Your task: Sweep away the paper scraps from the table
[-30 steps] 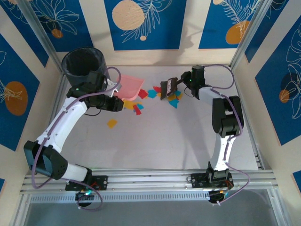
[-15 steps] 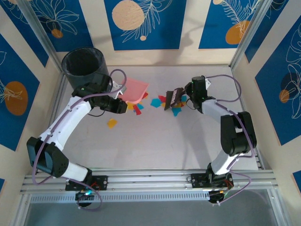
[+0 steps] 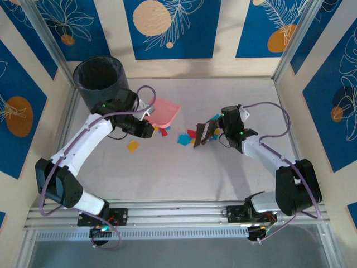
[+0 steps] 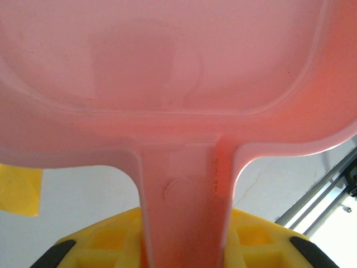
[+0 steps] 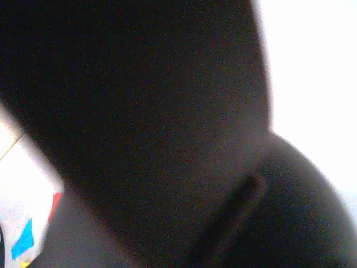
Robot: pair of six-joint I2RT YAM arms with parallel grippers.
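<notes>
Left arm [image 3: 83, 139] reaches toward the bench's [image 3: 184, 178] far-left corner, left fingers [image 4: 100, 243] clamped on the handle of the pink dustpan [image 3: 166, 110]; right arm [image 3: 268, 156] bends inward, right fingers [image 3: 218, 127] closed on a dark brush [image 3: 202, 135]; paper scraps [image 3: 184, 137] lie between pan and brush, mid-bench.

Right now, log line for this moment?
left fingers shut on dustpan | right fingers shut on brush | scraps between them on table

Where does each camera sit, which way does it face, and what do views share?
Top external: above and behind, looking down on the table; left gripper, right gripper visible.
Left wrist: faces the pink dustpan close up; yellow fingers below.
Right wrist: dark brush close up; paper scraps lower left.
Shared: dustpan, top and left wrist.
</notes>
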